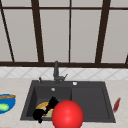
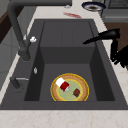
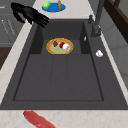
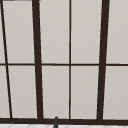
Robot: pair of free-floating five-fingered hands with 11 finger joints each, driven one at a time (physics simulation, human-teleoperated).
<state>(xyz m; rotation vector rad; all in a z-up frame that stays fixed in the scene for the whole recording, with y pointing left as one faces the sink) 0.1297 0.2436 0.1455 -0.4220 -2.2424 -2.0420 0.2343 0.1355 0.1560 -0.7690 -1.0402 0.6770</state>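
My left hand [image 1: 40,113] hovers open over the front edge of the left basin, its straight fingers reaching toward the back right. Below it, on the basin floor, lies a yellow-rimmed plate [image 1: 42,104] that the hand partly hides. In the left side view the same hand [image 2: 110,34] stretches in from the right, above the plate [image 2: 85,85]. On that plate rest a red-and-white can [image 2: 63,84] lying on its side and a small brown piece [image 2: 76,92]. The right side view shows the hand [image 3: 28,12] at the top left, near the plate [image 3: 50,46].
A big red ball [image 1: 67,114] covers the sink's front edge in the front view. The faucet [image 1: 56,71] stands behind the basin. A blue plate [image 1: 10,103] with a green item [image 1: 3,107] sits on the left counter. A long red thing [image 1: 116,104] lies on the right counter.
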